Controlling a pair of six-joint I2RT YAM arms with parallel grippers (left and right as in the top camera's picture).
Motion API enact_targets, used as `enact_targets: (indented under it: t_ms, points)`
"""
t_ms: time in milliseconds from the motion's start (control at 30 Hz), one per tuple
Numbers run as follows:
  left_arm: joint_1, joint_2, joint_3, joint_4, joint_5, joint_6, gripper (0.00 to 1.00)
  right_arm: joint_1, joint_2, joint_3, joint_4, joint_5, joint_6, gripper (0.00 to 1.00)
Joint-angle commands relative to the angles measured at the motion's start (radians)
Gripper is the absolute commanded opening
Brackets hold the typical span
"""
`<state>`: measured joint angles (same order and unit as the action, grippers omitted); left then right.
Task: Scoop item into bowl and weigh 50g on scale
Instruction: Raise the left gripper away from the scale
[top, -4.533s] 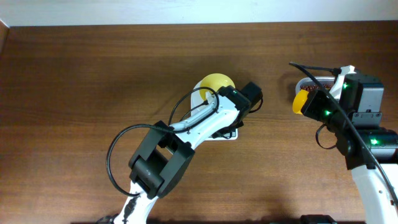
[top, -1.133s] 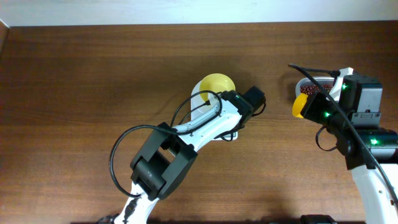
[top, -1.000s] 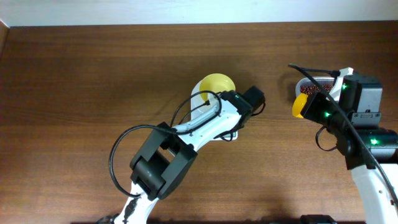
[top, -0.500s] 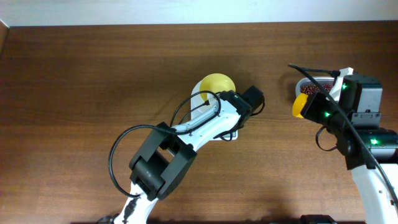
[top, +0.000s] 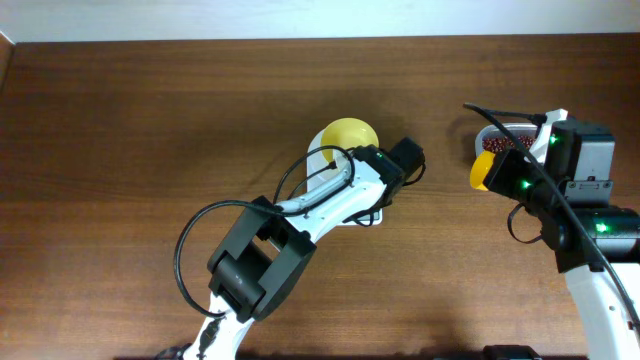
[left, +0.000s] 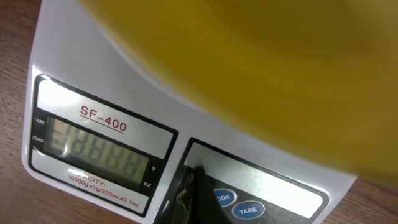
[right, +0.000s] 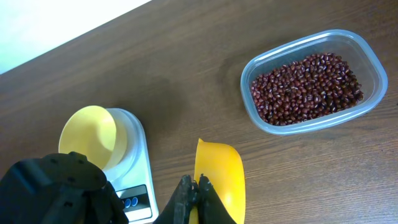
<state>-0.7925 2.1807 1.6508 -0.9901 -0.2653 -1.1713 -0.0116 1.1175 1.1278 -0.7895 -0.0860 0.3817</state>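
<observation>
The pale-yellow bowl (top: 348, 134) stands empty on the white scale (top: 316, 165); both also show in the right wrist view, bowl (right: 87, 134) and scale (right: 135, 180). My left gripper (top: 405, 160) is shut, and its tip (left: 193, 196) touches the scale's (left: 93, 68) front panel just left of the blue MODE button. The display reads faint digits. The bowl's underside (left: 261, 56) is a blur above. My right gripper (right: 194, 190) is shut on the handle of an empty yellow scoop (right: 219, 177), held over the table. The beans (right: 308, 84) lie in a clear tub.
The clear rectangular tub (top: 497, 131) stands at the back right, just behind the scoop (top: 482, 170). My left arm (top: 300, 215) lies across most of the scale. The TARE button (left: 247, 210) is to the right of the MODE button.
Over the last seconds my left gripper has shifted slightly at the scale's front, and the scoop has dropped a little. In the last second almost nothing has moved.
</observation>
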Motion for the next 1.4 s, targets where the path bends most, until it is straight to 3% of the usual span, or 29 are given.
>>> enact_targets:
  t_ms: [0, 1067, 1167, 1267, 1367]
  points:
    - [0.010, 0.027, -0.023, 0.017, 0.017, -0.010, 0.00, -0.002, 0.002, 0.017, 0.000, 0.013, -0.008, 0.04]
    - [-0.006, -0.070, -0.018, -0.035, -0.031, -0.002, 0.00, -0.002, 0.002, 0.017, 0.000, 0.047, -0.011, 0.04]
    - [-0.006, -0.070, -0.018, -0.036, -0.030, -0.002, 0.13, -0.002, 0.002, 0.017, 0.000, 0.046, -0.011, 0.04]
    - [-0.006, -0.070, -0.018, -0.041, -0.031, -0.002, 0.00, -0.002, 0.002, 0.017, 0.000, 0.047, -0.011, 0.04]
    - [-0.006, -0.070, -0.018, -0.047, -0.030, -0.001, 0.00, -0.002, 0.002, 0.017, 0.000, 0.065, -0.011, 0.04]
